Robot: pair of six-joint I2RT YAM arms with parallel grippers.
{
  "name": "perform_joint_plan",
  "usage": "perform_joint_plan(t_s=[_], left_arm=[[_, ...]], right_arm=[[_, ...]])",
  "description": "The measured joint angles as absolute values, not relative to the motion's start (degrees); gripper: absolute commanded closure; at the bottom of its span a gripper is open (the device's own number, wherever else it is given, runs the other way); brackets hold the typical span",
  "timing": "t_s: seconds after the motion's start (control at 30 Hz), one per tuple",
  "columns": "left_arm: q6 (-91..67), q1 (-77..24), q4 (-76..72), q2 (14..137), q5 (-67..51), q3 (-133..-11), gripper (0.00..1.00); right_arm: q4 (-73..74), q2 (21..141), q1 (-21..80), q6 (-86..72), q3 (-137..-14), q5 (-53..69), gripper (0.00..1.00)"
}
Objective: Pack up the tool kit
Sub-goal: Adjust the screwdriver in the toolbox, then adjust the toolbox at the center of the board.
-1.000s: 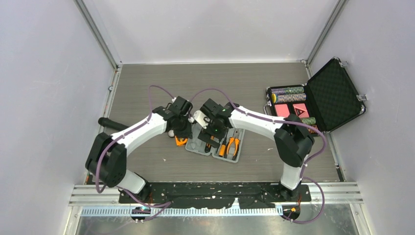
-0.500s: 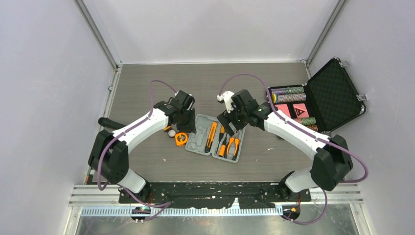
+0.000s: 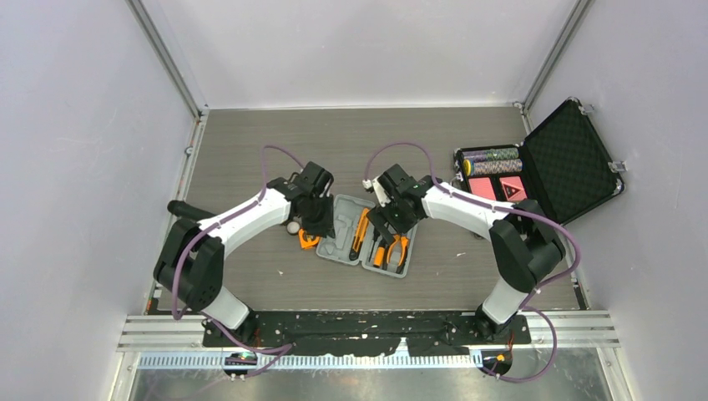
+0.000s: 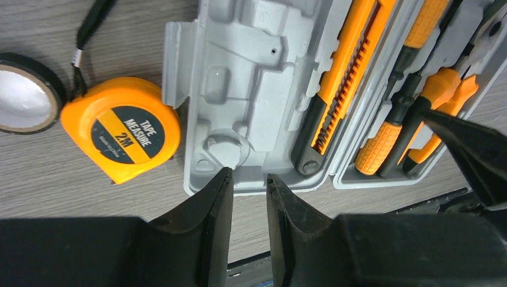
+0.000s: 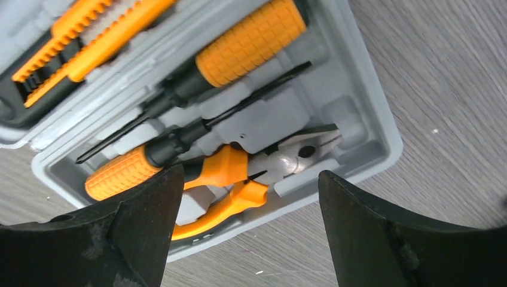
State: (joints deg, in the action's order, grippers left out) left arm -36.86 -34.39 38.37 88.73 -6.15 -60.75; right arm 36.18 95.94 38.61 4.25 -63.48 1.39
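Right gripper (image 3: 386, 225) had swung back over the tool kit (image 3: 338, 242) mid-table. Left wrist: left gripper (image 4: 248, 174) hung barely parted, empty, at its rim, beside the tape measure (image 4: 122, 137). Right wrist: jaws gaped wide, empty, above the pliers (image 5: 230, 165).

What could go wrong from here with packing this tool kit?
The tape measure lies outside the grey case; the left tool, barely parted, may be too narrow to take it. The right tool, wide open over the pliers, could knock seated screwdrivers loose.
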Motion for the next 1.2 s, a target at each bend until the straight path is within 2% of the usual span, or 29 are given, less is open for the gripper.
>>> perform_joint_plan(t_s=[0.5, 1.0, 1.2], left_arm=[[-37.15, -41.04, 37.01, 91.9, -12.29, -58.81, 0.71], [-37.52, -43.4, 36.38, 91.31, -14.79, -57.82, 0.72], [-37.34, -40.25, 37.41, 84.86, -12.36, -57.82, 0.72]], right_arm=[[39.22, 94.72, 36.27, -4.78, -62.06, -12.62, 0.11], [40.01, 90.76, 33.93, -10.55, -56.99, -8.91, 0.14], [39.09, 92.51, 29.63, -11.77, -57.25, -8.32, 0.14]])
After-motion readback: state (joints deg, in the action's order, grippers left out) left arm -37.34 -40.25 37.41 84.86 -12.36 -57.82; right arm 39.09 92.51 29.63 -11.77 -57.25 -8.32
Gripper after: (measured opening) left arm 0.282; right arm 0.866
